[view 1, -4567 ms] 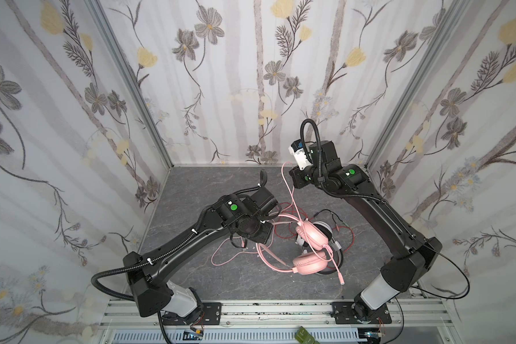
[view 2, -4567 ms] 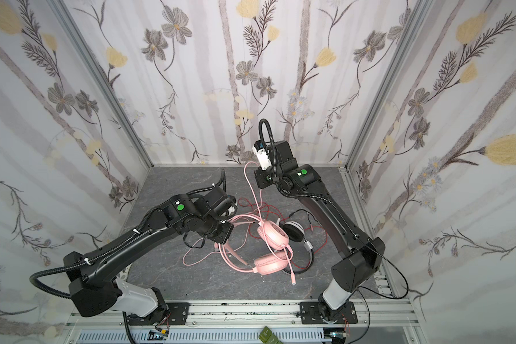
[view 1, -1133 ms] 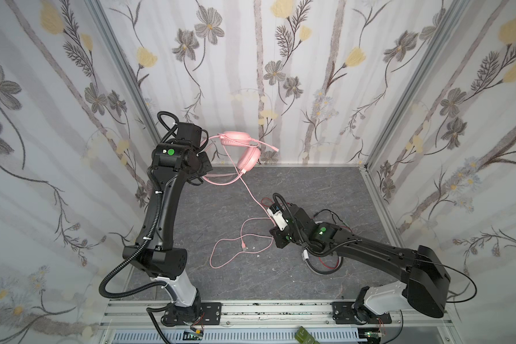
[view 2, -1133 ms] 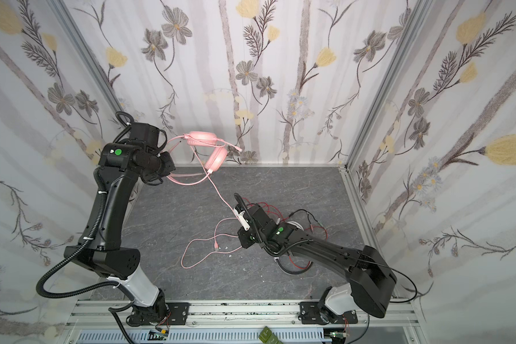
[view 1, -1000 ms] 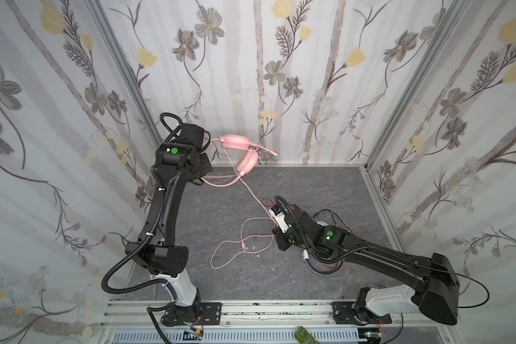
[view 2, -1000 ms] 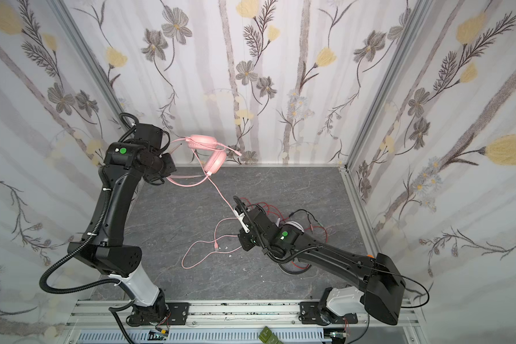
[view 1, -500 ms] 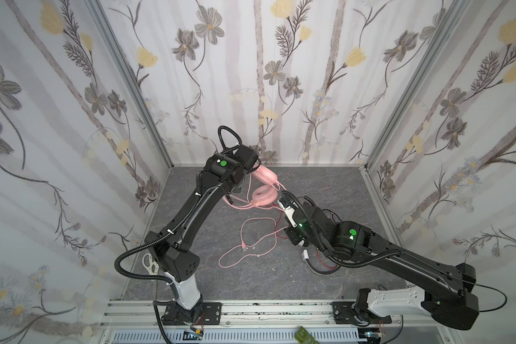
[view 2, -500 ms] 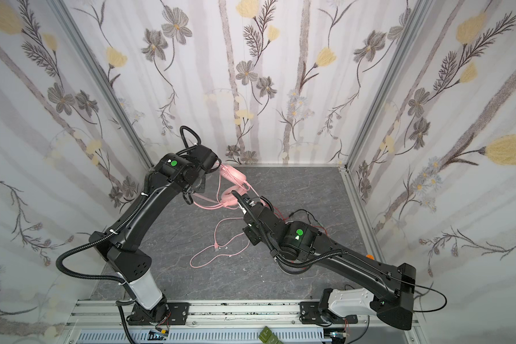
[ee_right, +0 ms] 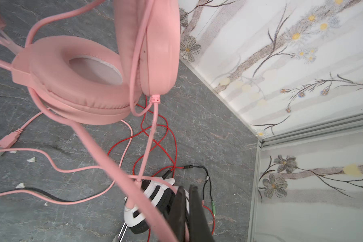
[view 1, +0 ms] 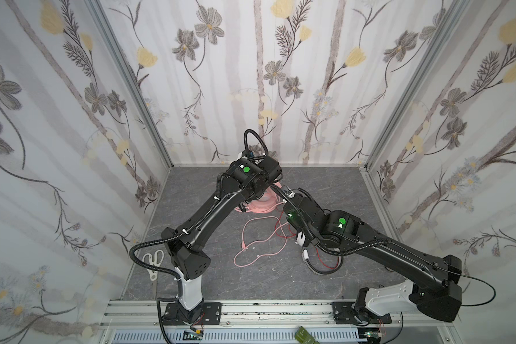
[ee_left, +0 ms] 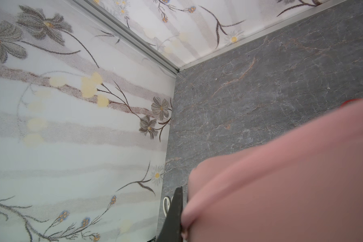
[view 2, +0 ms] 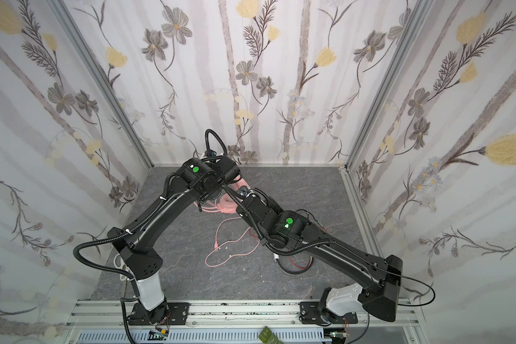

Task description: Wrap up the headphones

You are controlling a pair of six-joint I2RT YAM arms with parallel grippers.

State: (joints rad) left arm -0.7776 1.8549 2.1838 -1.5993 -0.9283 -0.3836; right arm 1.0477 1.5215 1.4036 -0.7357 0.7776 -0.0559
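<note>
The pink headphones (ee_right: pixel 76 83) hang well above the grey table at mid back, showing in both top views (view 1: pixel 259 205) (view 2: pixel 225 205) under the left arm's wrist. My left gripper (ee_left: pixel 181 199) is shut on them; only one dark finger (ee_left: pixel 174 218) shows beside the blurred pink mass. My right gripper (ee_right: pixel 187 189) sits close beside the earcups and is shut on the pink cable (ee_right: pixel 105 159), which wraps around an earcup. The rest of the cable lies in loose loops (view 1: pixel 259 238). The white-and-black headphones (ee_right: pixel 153 201) lie under the right arm with their red cable (ee_right: pixel 155 134).
White-handled scissors (view 1: pixel 154 262) lie at the table's front left, beside the left arm's base. The red cable and black band (view 1: pixel 322 268) spread under the right forearm. Patterned walls (view 1: pixel 280 89) close off the back and both sides.
The left arm has swung from the middle of the table to mid back and raised the pink headphones higher. The right gripper moved toward the front, still holding the cable.
</note>
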